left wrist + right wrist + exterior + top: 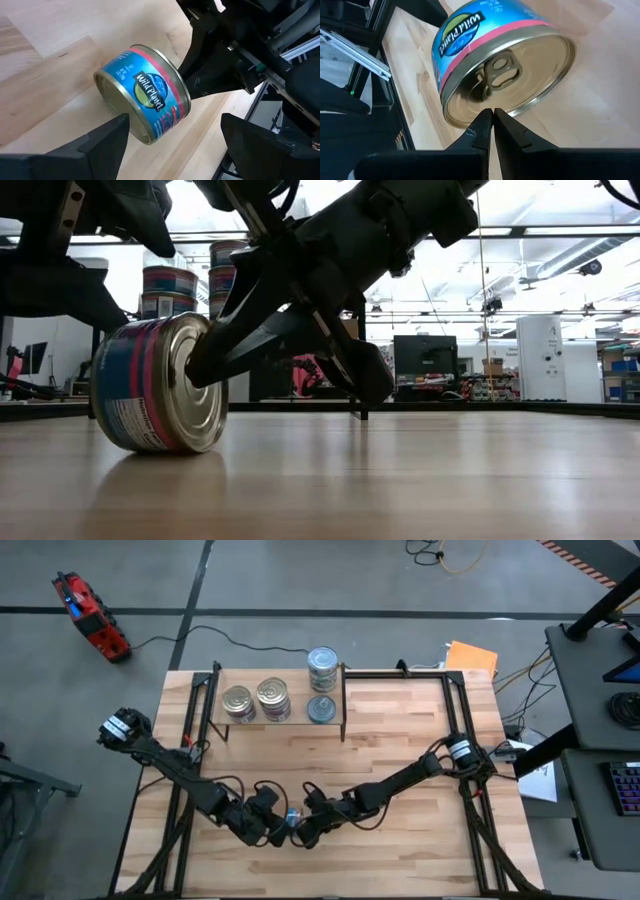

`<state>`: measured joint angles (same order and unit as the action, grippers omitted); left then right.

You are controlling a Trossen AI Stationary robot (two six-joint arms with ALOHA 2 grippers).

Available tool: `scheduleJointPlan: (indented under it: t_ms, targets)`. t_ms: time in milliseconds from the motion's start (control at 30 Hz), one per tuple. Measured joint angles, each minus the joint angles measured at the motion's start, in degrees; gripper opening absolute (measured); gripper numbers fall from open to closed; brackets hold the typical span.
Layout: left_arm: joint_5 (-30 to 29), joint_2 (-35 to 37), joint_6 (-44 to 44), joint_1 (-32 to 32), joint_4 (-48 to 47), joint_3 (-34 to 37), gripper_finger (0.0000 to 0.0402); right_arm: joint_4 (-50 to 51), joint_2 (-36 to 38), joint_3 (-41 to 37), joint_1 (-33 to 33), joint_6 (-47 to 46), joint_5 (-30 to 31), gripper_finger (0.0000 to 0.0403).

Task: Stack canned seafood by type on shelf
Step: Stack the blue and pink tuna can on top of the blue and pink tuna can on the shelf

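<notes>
Near the table's front edge, we see a blue-labelled tin [142, 102] tipped on its rim, our closed, empty right gripper [492, 117] touching its lid, left gripper [172, 137] open above it; a nudge could roll it away.

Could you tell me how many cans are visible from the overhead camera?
5, perhaps more hidden in stacks: two gold-lidded cans on the shelf, one tall silver stack, one silver can below it, one tipped can between the claws.
</notes>
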<state>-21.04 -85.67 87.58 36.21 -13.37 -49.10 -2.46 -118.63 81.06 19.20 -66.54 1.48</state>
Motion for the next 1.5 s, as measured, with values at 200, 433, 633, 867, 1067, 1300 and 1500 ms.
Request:
scheduleJointPlan:
  t_ms: [200, 433, 633, 867, 1067, 1300, 1500]
  targets:
    - [-1.23, 0.0, -2.38, 0.0, -0.28, 0.0, 0.0323, 0.0, 0.0, 0.0, -0.04, 0.35, 0.04, 0.0013]
    - [-2.82, -1.1, -3.1, 0.15, -0.21, 0.0, 0.0331, 0.06, 0.0, -0.23, -0.07, 2.74, 0.41, 0.0013]
    - [-4.01, -1.22, -4.58, 0.17, -0.24, 0.0, 0.0332, 0.05, 0.0, -0.46, -0.07, 4.79, 2.3, 0.0013]
    - [-0.83, -1.14, -12.44, 0.13, -3.47, 0.0, 0.0332, -1.59, 0.13, -0.46, -0.09, 14.25, 6.25, 0.0013]
    - [2.08, -1.09, -11.56, 0.88, -6.22, 0.07, 0.0332, 4.58, 2.85, -0.48, -0.09, 16.47, 6.25, 0.0013]
    - [-0.57, -1.13, -12.1, 1.27, -0.58, 0.07, 0.0332, 10.68, 5.49, -0.72, -0.09, 18.53, 6.25, 0.0013]
    - [-1.05, -2.82, -5.71, 1.27, -0.95, 0.04, 0.0332, 15.52, 6.75, -1.11, -0.09, 20.34, 6.19, 0.0013]
